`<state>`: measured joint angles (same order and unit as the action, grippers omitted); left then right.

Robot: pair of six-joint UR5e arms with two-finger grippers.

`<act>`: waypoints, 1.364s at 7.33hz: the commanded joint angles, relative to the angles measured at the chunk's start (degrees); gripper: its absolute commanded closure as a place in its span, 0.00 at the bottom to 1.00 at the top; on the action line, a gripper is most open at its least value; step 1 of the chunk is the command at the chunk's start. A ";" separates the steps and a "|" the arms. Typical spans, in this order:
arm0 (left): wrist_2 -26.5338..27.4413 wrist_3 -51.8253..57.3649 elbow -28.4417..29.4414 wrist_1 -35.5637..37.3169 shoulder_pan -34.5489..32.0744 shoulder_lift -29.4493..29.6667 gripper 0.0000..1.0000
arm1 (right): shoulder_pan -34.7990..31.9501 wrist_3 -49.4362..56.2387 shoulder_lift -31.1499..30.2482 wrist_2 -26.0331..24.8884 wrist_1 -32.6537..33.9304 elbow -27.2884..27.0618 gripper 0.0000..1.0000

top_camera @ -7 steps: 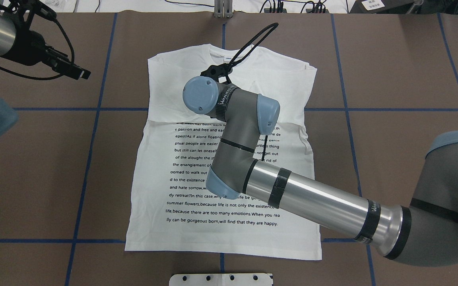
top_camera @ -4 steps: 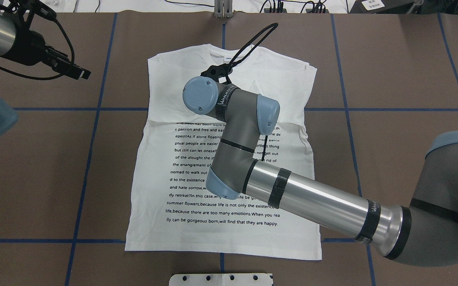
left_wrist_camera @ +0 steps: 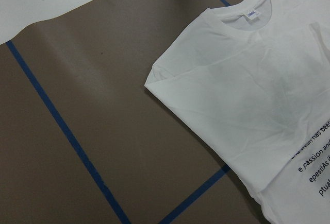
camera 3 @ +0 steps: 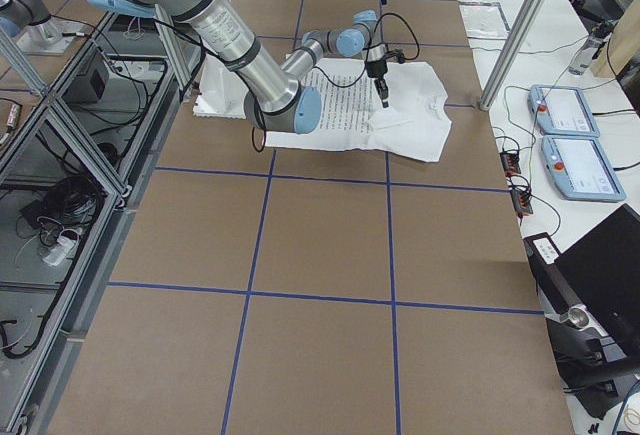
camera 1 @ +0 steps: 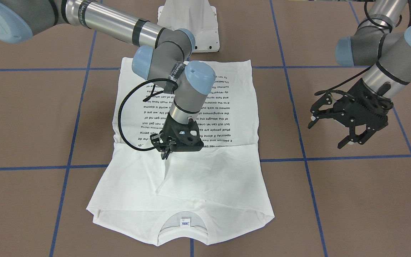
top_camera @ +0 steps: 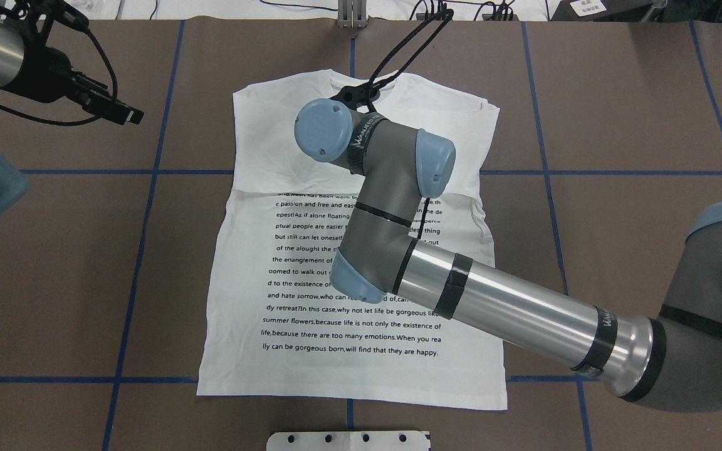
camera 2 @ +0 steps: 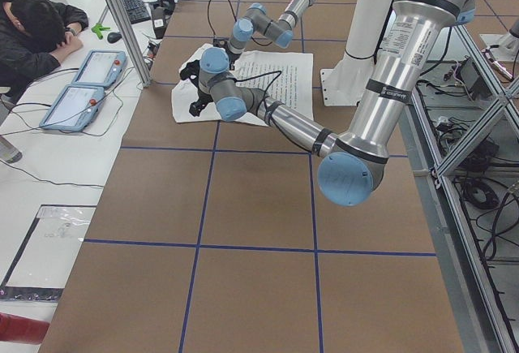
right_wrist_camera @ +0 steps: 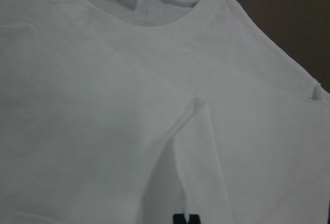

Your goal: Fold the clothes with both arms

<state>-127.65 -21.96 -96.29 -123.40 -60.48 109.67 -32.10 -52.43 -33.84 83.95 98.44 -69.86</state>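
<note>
Right pincer closed, tips down over the shirt's chest crease. Shirt spread flat on the bench, sleeves tucked in. Left pincer gaping, well off the shirt's side. Likely straightening a tucked-in sleeve; next, opening the right pincer.

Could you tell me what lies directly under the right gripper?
The white T-shirt: the right gripper stands over where its folded-in sleeves meet, beside the printed text. The table beneath is covered there; whether fabric is pinched cannot be seen.
</note>
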 commanded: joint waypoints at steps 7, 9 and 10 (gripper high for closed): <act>0.21 -1.34 -1.36 0.09 0.10 -0.85 0.00 | -6.40 11.57 -12.83 -0.19 -1.39 -8.45 0.00; 0.21 -1.42 -1.36 0.09 0.10 -0.86 0.00 | -6.75 11.56 -12.39 1.82 -6.75 -8.62 0.00; 0.38 -3.25 -1.88 0.26 0.18 -0.86 0.00 | -7.62 10.25 -13.35 8.19 -9.64 -12.10 0.00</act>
<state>-127.40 -23.81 -97.77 -123.26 -60.36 108.85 -38.99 -41.16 -46.63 86.84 91.91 -79.29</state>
